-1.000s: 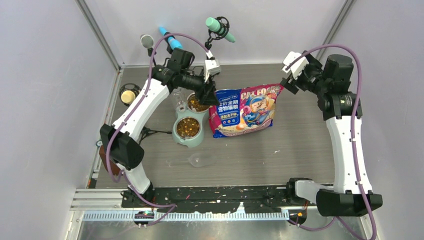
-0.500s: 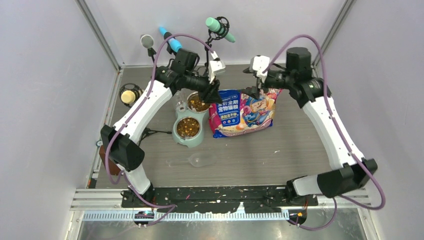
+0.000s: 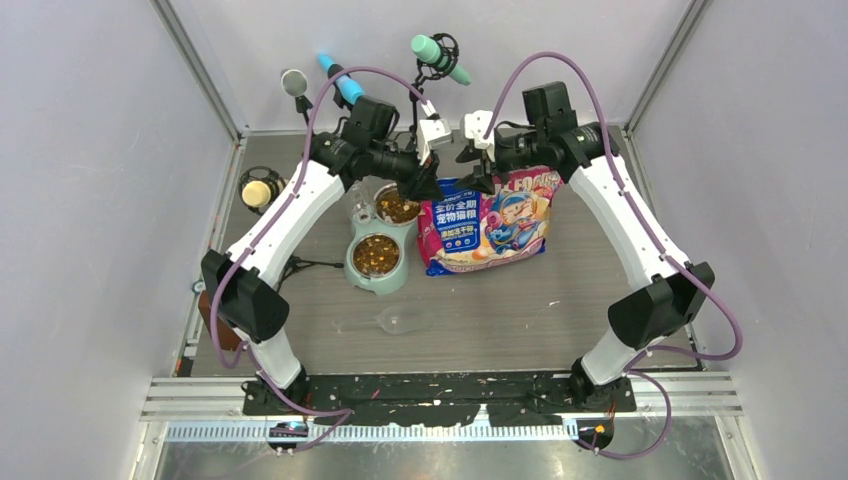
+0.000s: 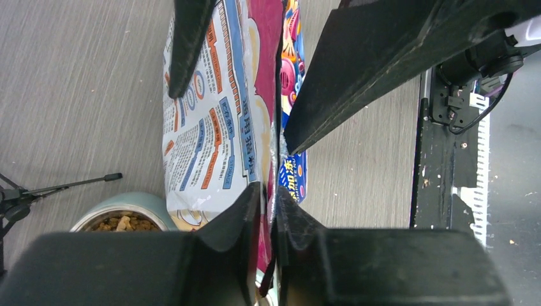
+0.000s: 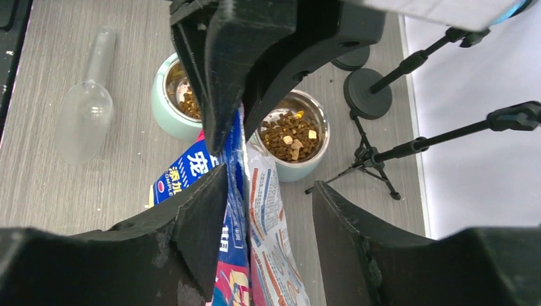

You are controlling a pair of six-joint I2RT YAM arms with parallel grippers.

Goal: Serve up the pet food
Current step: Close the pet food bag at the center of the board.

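Note:
The pet food [image 3: 376, 256] is brown kibble lying in both steel bowls of the mint-green feeder [image 3: 352, 264]; the right wrist view shows it in the bowls too [image 5: 290, 135]. Its pink, white and blue bag [image 3: 490, 225] stands just right of the feeder. My left gripper [image 3: 424, 188] is shut on the bag's top edge at its left corner; in the left wrist view [image 4: 268, 189] the film is pinched between the pads. My right gripper [image 3: 478, 183] stands open astride the same top edge [image 5: 268, 191], with its left finger [image 5: 203, 220] against the bag [image 5: 265, 210] and the other clear of it.
A clear plastic scoop [image 3: 400, 320] lies on the table in front of the feeder. Small tripods with microphones [image 3: 437, 52] stand along the back edge, one foot [image 5: 367, 89] close behind the bowls. A round black holder [image 3: 257, 190] sits at the left edge.
My right arm swung left from the table's far right to the bag's top edge, its jaws narrowing. My left jaws closed onto the bag's corner.

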